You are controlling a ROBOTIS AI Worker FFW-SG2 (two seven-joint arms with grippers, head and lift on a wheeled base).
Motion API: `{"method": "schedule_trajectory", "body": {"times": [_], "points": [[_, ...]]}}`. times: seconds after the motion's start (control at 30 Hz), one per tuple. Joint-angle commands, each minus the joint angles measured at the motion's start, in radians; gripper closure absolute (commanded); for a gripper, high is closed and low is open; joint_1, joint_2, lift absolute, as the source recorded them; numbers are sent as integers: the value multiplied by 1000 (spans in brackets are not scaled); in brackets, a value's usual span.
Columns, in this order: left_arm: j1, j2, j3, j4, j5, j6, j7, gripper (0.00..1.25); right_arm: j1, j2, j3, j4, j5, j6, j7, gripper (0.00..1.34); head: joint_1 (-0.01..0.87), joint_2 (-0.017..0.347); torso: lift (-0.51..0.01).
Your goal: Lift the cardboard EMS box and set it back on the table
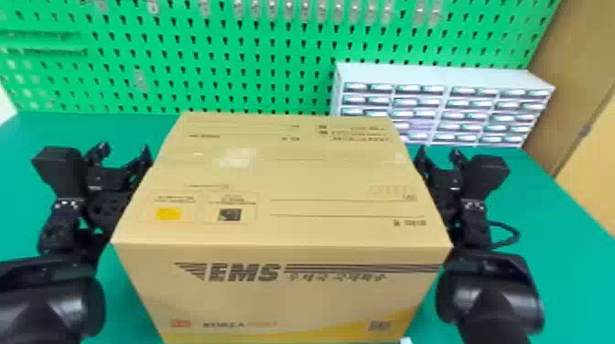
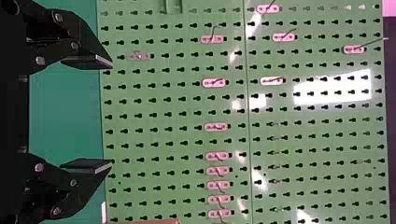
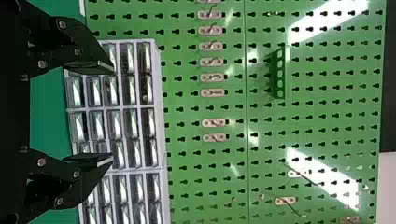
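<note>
Head view: the tan cardboard EMS box (image 1: 283, 183) is separating the black left end effector (image 1: 124, 153) from the right end effector (image 1: 439, 158). Left wrist view: fingers (image 2: 91, 165) are gaping. Right wrist view: likewise, facing a white drawer cabinet (image 3: 159, 93) behind the box.

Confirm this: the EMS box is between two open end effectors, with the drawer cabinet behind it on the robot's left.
Wrong side: the head view shows the drawer cabinet on the robot's right, behind the EMS box, which is between the open left end effector and open right end effector.
</note>
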Motion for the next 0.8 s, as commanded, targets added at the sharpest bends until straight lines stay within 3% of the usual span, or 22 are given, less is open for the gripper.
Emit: {"method": "schedule_trajectory", "body": {"times": [0.0, 0.77], "points": [[0, 0, -10, 0, 0, 2, 3, 496, -7, 1, 12, 7, -1, -3, 0, 582, 678, -15, -94], [-5, 0, -27, 2, 5, 2, 8, 496, -30, 1, 45, 38, -29, -25, 0, 582, 678, -15, -94]]}}
